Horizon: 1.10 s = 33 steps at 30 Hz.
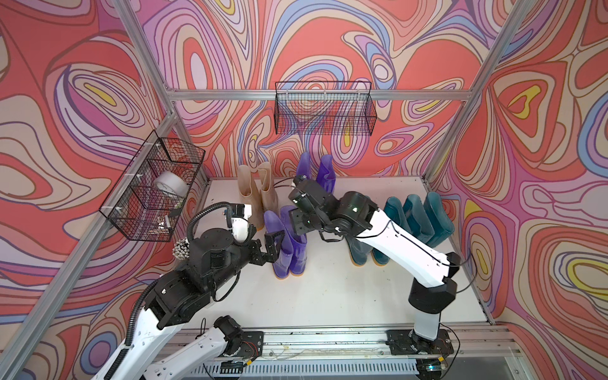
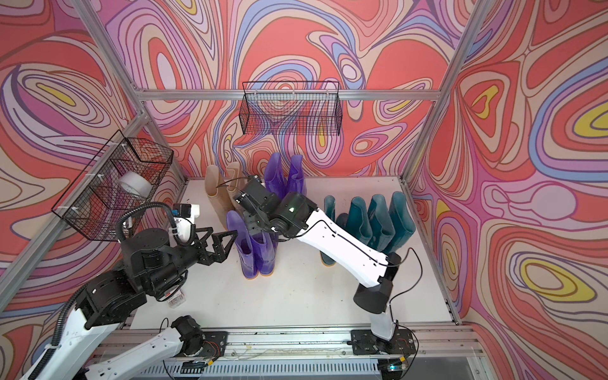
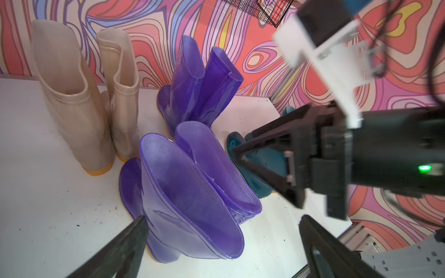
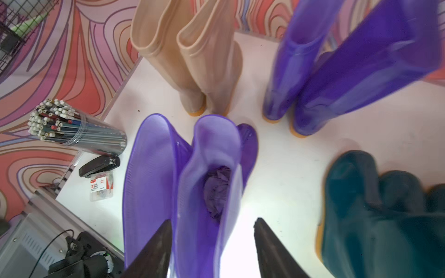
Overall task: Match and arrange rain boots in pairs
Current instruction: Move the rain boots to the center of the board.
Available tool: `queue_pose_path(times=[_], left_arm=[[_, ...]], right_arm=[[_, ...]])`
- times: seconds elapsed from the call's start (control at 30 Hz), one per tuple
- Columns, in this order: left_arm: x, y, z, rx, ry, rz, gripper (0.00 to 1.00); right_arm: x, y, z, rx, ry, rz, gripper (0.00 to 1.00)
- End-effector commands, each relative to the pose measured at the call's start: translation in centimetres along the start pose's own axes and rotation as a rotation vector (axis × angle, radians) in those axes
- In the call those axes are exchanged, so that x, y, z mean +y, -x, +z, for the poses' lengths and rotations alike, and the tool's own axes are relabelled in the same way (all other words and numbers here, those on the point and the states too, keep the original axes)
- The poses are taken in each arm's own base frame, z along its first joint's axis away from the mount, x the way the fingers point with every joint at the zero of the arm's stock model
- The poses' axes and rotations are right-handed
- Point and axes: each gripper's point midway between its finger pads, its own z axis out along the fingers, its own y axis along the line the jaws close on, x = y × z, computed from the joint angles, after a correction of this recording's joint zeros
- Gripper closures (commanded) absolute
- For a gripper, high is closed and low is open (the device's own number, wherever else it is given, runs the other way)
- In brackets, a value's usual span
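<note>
Closest to the camera is the aluminium rail [image 1: 329,335] along the front edge of the white worktop [image 1: 329,296], with both arms bolted onto it.

Far left, a black wire basket [image 1: 138,227] hangs off the frame with a roll of white tape [image 1: 171,187] in it. Below that, in the corner of the worktop, there's a clear tub of pencils [image 4: 77,130], a black stapler [image 4: 100,166] and a little staple pack [image 4: 101,187].

The left hand [image 1: 274,246] is spread wide and holds nothing. It's level with the shafts of the near pair of translucent purple rubber rain boots [image 1: 289,250], one finger right up against the outer boot. That pair stands upright mid-worktop, shafts touching, orange soles down.

The right hand [image 4: 212,223] hangs over the same pair, fingers parted either side of one boot's rim. It isn't clamping, and there's clear daylight on one side.

At the back, the two beige rubber boots [image 1: 258,190] stand together by the wall. The other purple pair [image 1: 316,171] is just to their right, its lower half hidden by the right wrist.

On the right, the dark teal rubber boots [image 1: 414,214] stand in a row, with the white forearm cutting across them.
</note>
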Motion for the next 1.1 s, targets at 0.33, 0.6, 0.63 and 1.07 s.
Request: queue_pose_path(times=[0.33, 0.6, 0.63, 1.07], left_arm=[[-3.4, 1.1, 2.4, 0.036, -0.124, 0.015, 0.01], [-3.2, 0.7, 2.6, 0.041, -0.118, 0.012, 0.00], [-3.1, 0.5, 2.7, 0.043, -0.118, 0.010, 0.00], [-2.8, 0.3, 2.6, 0.041, -0.110, 0.009, 0.00]], right_arm=[[-22.2, -3.0, -5.7, 0.015, -0.434, 0.158, 0.26], [-22.7, -5.3, -3.8, 0.091, -0.441, 0.155, 0.23], [-23.0, -5.5, -3.6, 0.098, -0.463, 0.156, 0.23], [-25.7, -8.5, -2.6, 0.162, -0.584, 0.203, 0.22]])
